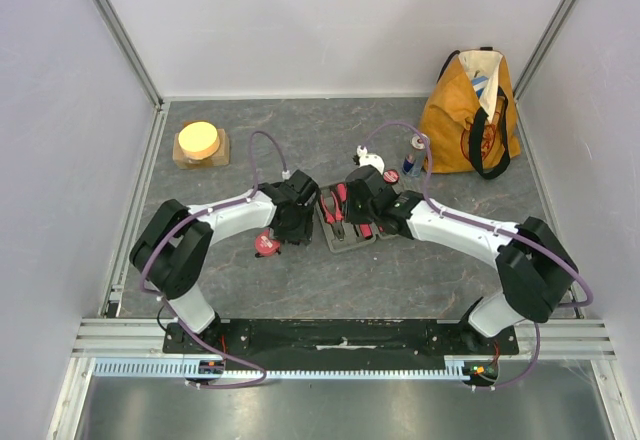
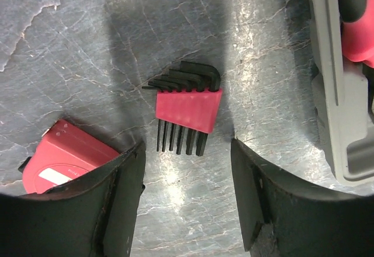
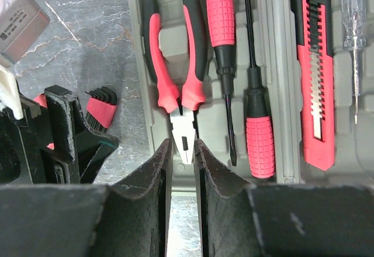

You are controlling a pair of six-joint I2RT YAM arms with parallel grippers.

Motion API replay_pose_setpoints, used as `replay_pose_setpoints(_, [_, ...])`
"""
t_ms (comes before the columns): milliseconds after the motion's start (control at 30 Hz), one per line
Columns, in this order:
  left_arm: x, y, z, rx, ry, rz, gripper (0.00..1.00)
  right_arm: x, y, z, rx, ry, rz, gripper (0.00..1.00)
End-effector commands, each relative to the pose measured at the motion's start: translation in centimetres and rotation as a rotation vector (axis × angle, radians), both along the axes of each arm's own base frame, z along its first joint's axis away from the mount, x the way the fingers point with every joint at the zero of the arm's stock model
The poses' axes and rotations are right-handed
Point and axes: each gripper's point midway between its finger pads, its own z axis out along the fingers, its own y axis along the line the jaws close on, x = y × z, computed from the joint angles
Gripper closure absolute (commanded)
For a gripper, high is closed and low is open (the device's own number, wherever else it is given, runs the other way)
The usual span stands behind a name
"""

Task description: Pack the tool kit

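The tool kit (image 1: pixel 345 222) lies open at the middle of the table. In its grey tray (image 3: pixel 279 64) sit red-and-black pliers (image 3: pixel 175 64), two screwdrivers (image 3: pixel 219 29), a cutter (image 3: pixel 315 76) and a clear tester (image 3: pixel 352 35). My right gripper (image 3: pixel 183 144) is open by a narrow gap, its tips level with the pliers' nose, which rests in its recess. My left gripper (image 2: pixel 187 193) is open wide just short of a red holder of black hex keys (image 2: pixel 188 108) on the table. A red tape measure (image 2: pixel 64 163) lies beside the left finger (image 2: pixel 125 198).
An orange tote bag (image 1: pixel 470 110) stands at the back right, with a drink can and a white item (image 1: pixel 372 160) in front of it. A yellow round thing on a wooden block (image 1: pixel 200 143) sits at the back left. The case edge (image 2: pixel 345 93) is right of the hex keys.
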Motion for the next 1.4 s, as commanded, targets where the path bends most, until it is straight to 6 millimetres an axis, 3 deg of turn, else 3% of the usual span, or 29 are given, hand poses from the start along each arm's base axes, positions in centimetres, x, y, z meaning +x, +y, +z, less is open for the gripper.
replay_pose_setpoints(0, [1.4,0.7,-1.1,0.102,-0.079,-0.062,0.35,0.1,-0.4,1.2,0.035,-0.024,-0.017,0.73])
replay_pose_setpoints(367, [0.6,0.1,-2.6,0.091,-0.047,-0.075,0.48,0.3,-1.3,1.0,0.032,-0.017,-0.021,0.74])
replay_pose_setpoints(667, [0.2,-0.1,-2.5,0.081,-0.043,-0.042,0.66,0.2,-1.5,1.1,0.049,-0.007,-0.015,0.75])
replay_pose_setpoints(900, [0.9,-1.4,0.1,-0.007,-0.104,0.001,0.67,-0.5,1.2,3.4,0.176,-0.011,0.117,0.7])
replay_pose_setpoints(1067, [1.4,-2.1,2.3,-0.087,-0.16,0.04,0.67,-1.1,3.2,3.5,0.243,0.024,0.194,0.68])
replay_pose_setpoints(1367, [2.0,-2.3,7.1,-0.191,-0.275,0.104,0.68,-0.6,4.5,3.7,0.28,0.062,0.22,0.66])
